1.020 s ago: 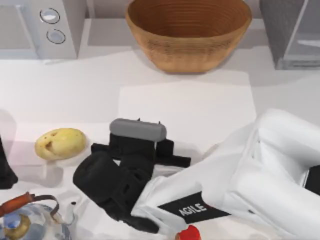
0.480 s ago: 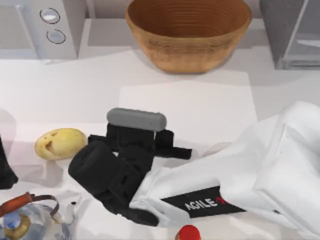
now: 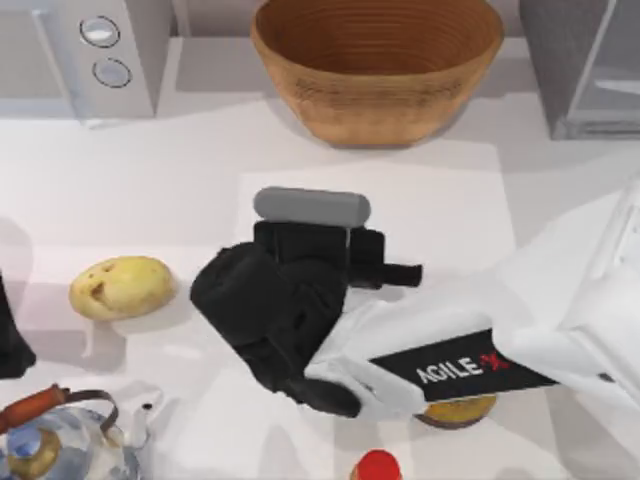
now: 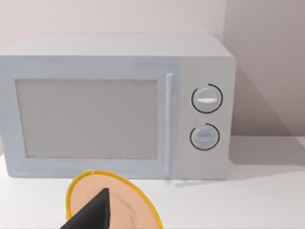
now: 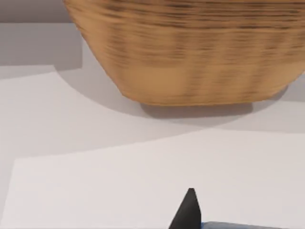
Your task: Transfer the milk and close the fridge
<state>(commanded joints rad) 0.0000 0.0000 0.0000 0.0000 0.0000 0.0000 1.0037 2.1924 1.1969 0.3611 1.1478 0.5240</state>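
Dark-grey boxy fridge with pale glassy door [image 3: 585, 70]: far right corner of tabletop, door position unclear.
Right end effector [image 3: 310, 245]: mid-tabletop, short of woven brown bowl [image 3: 375, 65]. Open or closed: cannot tell.
Small blue-topped milk carton [image 5: 238, 225]: probably blue sliver beneath right end effector, unconfirmed.
Confirm grip, keep carton level, swing right clear of bowl.
Left end effector [image 3: 8, 340]: parked at left edge, state cannot tell.
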